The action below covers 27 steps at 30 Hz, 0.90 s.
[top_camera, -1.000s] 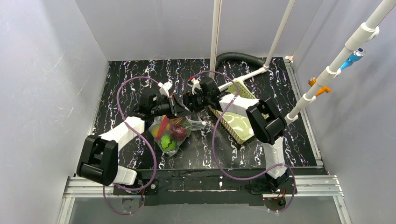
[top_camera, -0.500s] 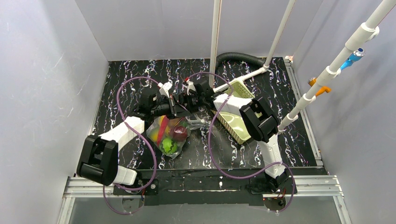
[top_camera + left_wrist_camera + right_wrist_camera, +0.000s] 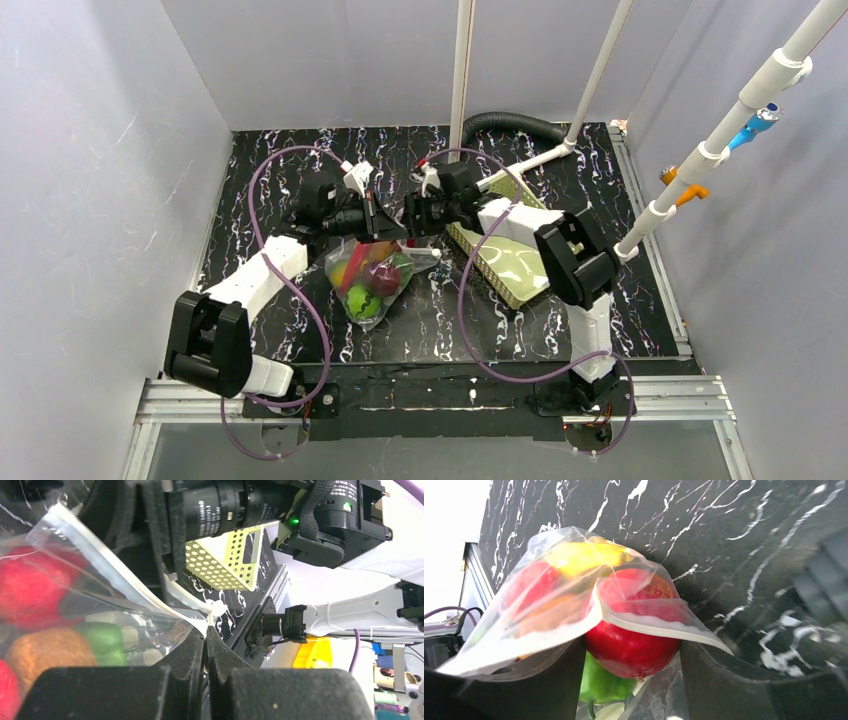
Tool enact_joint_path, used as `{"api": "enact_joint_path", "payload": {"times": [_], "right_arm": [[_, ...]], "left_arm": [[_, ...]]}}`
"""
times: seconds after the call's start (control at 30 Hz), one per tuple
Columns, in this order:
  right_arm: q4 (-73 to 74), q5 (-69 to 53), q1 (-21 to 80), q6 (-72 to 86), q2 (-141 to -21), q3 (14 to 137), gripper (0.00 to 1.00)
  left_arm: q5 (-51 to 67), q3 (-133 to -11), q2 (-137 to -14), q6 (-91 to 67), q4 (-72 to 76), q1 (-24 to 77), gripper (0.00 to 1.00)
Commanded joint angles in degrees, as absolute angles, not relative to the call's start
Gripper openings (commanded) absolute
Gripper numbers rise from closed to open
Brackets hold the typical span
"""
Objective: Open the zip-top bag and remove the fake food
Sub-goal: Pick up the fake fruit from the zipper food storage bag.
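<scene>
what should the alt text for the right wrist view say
A clear zip-top bag gapes toward the camera over a black marbled table. A red round fruit shows at the opening, a green piece below it, yellow food behind.

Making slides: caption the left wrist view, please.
Left gripper pinching the edge of the zip-top bag, fake food inside, pale green basket behind.

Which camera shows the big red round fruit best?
The right wrist view: the red fruit fills the middle, close and sharp, partly under the zip-top bag flap. The top view shows it tiny inside the bag. The left wrist view gives only blurry red shapes through plastic.
</scene>
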State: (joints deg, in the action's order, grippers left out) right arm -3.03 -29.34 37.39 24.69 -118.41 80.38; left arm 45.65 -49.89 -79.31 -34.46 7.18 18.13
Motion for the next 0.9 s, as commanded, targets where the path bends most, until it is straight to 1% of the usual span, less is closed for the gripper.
{"api": "enact_joint_path", "payload": {"times": [0.0,0.13,0.37,0.53,0.87], "right_arm": [[-6.25,-27.52,36.30,21.15,-109.57,77.36,0.35],[-4.56,-25.59,36.30,19.26,-105.31,75.18,0.33],[-1.15,-25.11,36.30,16.62,-99.72,72.16,0.32],[2.47,-24.89,36.34,12.56,-97.25,71.13,0.31],[3.65,-28.84,36.32,7.15,-93.26,69.79,0.29]], "left_arm": [[47.11,-56.45,-78.90,-28.04,-0.52,18.24,0.00],[45.80,-58.10,-80.39,-24.51,-5.18,18.20,0.00],[46.85,-58.02,-83.44,-22.83,-5.10,18.12,0.00],[47.16,-58.99,-83.33,-20.51,-5.70,18.09,0.00],[55.82,-59.22,-83.04,-11.97,-7.89,17.99,0.00]]}}
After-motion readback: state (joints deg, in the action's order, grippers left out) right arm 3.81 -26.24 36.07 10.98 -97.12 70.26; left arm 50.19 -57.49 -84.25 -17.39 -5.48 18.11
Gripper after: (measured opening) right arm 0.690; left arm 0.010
